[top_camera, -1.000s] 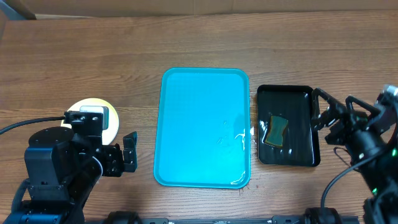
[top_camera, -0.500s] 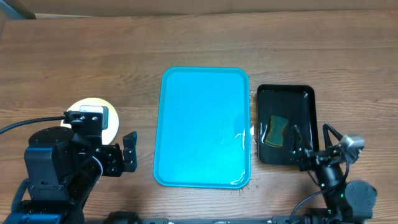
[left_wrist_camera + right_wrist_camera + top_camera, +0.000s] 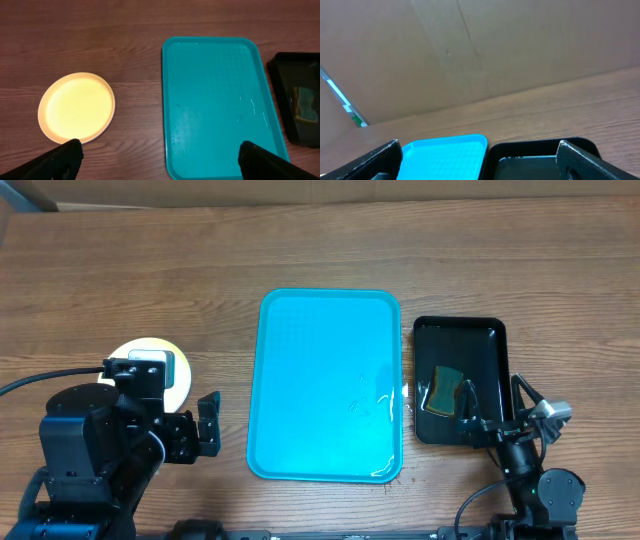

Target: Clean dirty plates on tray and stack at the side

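Plainly, the left wrist camera gives the best look at the plate (image 3: 76, 107): a pale yellow round one, lying flat on the wooden table (image 3: 300, 250) to the left of the blue tray (image 3: 325, 380) and clear of its rim. From overhead that same plate is half covered by the left arm's camera mount, with only its upper and right edges showing. Whether other plates lie under it cannot be told from either view. The overhead picture alone shows the sponge (image 3: 443, 390) whole, green and yellow, in the near half of the black tray (image 3: 480, 340) just right of the blue one. The left wrist view cuts that black tray off at its frame edge. Wet glints streak the near right part of the blue tray. The right wrist camera looks up and away: mostly a brown wall (image 3: 485, 45), with the far ends of both trays low in the frame and the sponge out of sight. The left claw (image 3: 207, 426) is held high at the near left, between plate and blue tray, its fingers (image 3: 65, 157) spread wide and holding nothing. The right claw (image 3: 497, 408) tilts over the black tray's near end, likewise spread and empty.
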Tool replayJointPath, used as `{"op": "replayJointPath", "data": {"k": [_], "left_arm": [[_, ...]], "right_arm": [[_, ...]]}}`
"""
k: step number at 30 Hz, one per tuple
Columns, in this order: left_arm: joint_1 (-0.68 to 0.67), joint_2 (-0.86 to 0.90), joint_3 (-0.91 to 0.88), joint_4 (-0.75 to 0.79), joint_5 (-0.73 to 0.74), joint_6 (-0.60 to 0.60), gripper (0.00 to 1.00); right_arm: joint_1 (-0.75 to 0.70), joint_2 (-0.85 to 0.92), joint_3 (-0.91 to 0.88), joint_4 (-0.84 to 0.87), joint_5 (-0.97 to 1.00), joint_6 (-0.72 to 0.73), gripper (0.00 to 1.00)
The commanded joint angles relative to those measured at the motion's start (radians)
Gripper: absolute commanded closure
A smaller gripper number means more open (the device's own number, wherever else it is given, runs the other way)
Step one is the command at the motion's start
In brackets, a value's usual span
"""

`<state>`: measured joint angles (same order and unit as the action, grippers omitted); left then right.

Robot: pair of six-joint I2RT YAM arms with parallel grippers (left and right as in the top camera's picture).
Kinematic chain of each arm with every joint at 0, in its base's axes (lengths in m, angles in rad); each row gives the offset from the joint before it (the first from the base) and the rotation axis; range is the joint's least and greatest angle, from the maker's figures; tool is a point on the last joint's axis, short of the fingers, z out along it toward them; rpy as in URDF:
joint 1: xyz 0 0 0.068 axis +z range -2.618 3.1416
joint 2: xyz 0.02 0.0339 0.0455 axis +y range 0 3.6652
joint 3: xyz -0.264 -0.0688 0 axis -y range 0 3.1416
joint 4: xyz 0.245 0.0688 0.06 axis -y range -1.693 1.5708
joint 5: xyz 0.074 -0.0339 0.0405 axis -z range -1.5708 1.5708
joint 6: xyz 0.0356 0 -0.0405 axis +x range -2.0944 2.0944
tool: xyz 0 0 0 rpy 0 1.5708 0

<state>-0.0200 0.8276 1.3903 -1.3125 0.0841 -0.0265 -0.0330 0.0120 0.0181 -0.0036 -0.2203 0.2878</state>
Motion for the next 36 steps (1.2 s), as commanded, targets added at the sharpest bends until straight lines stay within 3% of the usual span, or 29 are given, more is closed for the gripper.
{"op": "replayJointPath", "data": {"k": [1, 19, 26, 28, 32, 36], "left_arm": [[-0.005, -0.002, 0.011, 0.003, -0.006, -0.011, 0.00], [-0.005, -0.003, 0.008, 0.003, -0.006, -0.011, 0.00], [-0.005, -0.096, -0.063, 0.003, -0.031, 0.001, 0.00], [-0.005, -0.148, -0.117, 0.054, -0.023, -0.019, 0.00], [-0.005, -0.299, -0.355, 0.382, -0.001, -0.112, 0.00], [-0.005, -0.431, -0.568, 0.631, 0.043, -0.113, 0.00]], "right_arm": [[-0.008, -0.009, -0.010, -0.040, 0.010, -0.001, 0.00], [-0.008, -0.007, -0.010, -0.058, 0.010, -0.001, 0.00], [-0.008, -0.007, -0.010, -0.058, 0.010, -0.001, 0.00], [-0.008, -0.007, -0.010, -0.058, 0.010, -0.001, 0.00], [-0.008, -0.007, -0.010, -0.058, 0.010, -0.001, 0.00], [-0.008, -0.007, -0.010, -0.058, 0.010, -0.001, 0.00]]}}
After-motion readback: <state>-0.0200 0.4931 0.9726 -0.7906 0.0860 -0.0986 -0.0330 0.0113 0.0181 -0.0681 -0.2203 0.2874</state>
